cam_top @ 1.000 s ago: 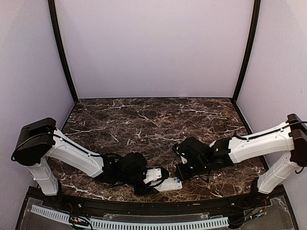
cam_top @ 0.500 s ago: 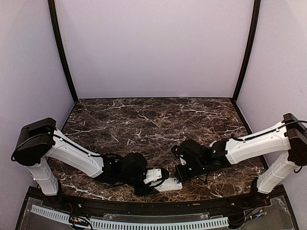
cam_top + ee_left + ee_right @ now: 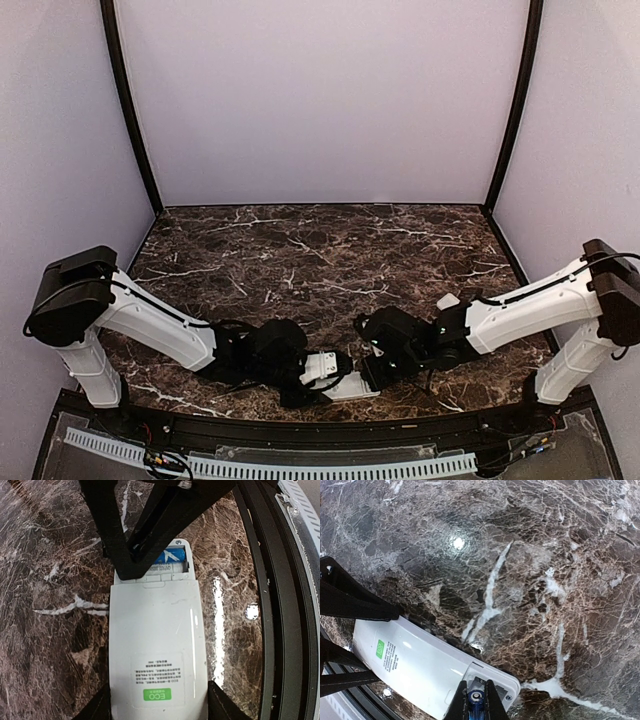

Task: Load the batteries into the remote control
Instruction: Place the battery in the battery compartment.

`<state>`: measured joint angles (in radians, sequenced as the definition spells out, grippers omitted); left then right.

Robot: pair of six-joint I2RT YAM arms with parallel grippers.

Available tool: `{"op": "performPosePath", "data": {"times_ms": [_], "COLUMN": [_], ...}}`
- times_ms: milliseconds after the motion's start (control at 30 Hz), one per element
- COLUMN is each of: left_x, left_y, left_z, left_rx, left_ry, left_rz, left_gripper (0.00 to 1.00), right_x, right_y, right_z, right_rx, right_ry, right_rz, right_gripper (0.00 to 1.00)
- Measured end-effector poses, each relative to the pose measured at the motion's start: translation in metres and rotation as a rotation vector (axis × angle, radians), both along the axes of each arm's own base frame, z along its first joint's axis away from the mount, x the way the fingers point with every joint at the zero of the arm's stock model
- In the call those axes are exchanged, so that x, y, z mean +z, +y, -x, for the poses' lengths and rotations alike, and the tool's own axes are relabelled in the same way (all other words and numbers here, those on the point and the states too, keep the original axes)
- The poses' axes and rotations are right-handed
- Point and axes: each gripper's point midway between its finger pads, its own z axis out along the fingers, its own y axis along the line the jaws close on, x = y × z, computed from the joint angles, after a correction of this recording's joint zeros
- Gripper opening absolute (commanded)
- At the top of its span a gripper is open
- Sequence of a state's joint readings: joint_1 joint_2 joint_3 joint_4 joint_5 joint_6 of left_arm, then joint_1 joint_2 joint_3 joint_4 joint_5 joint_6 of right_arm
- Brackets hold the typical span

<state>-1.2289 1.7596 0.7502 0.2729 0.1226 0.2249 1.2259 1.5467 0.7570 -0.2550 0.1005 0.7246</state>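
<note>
The remote control [image 3: 155, 630] lies face down near the table's front edge, its green label toward me. The battery bay [image 3: 172, 562] at its far end is uncovered. My left gripper [image 3: 159, 709] is shut on the remote's sides, one finger [image 3: 97, 707] on each flank. In the top view it [image 3: 325, 372] meets my right gripper [image 3: 372, 374] over the remote [image 3: 350, 387]. My right gripper [image 3: 476, 704] is shut on a blue battery [image 3: 476, 699], held end-on just above the bay [image 3: 492, 682]. Blue [image 3: 172, 557] shows in the bay under the right fingers [image 3: 132, 540].
The black front rail [image 3: 270, 605] of the table runs close beside the remote. A small white piece [image 3: 447, 300] lies on the marble behind the right arm. Walls enclose the table on three sides.
My right gripper has moved left and toward the front edge with the battery, closing onto the remote's open end. The left arm and the remote have stayed put.
</note>
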Motion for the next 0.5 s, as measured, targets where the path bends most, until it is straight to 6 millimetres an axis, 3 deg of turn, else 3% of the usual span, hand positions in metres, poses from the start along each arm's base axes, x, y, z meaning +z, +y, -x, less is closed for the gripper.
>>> {"op": "performPosePath", "data": {"times_ms": [267,500], "left_x": [0.0004,0.0004], "left_y": [-0.0004,-0.0004], "left_z": [-0.0002,-0.0002], "left_rx": [0.0,0.0], "left_ry": [-0.001,-0.001], "left_rz": [0.002,0.002], "left_gripper": [0.08,0.08], "right_x": [-0.0013,-0.0012], "right_y": [-0.0051,-0.0067], "right_z": [0.0003,-0.0001], "right_rx": [-0.058,-0.09], "right_ry": [0.011,0.014], "right_rz": [0.001,0.006], "right_gripper": [0.01,0.09]}}
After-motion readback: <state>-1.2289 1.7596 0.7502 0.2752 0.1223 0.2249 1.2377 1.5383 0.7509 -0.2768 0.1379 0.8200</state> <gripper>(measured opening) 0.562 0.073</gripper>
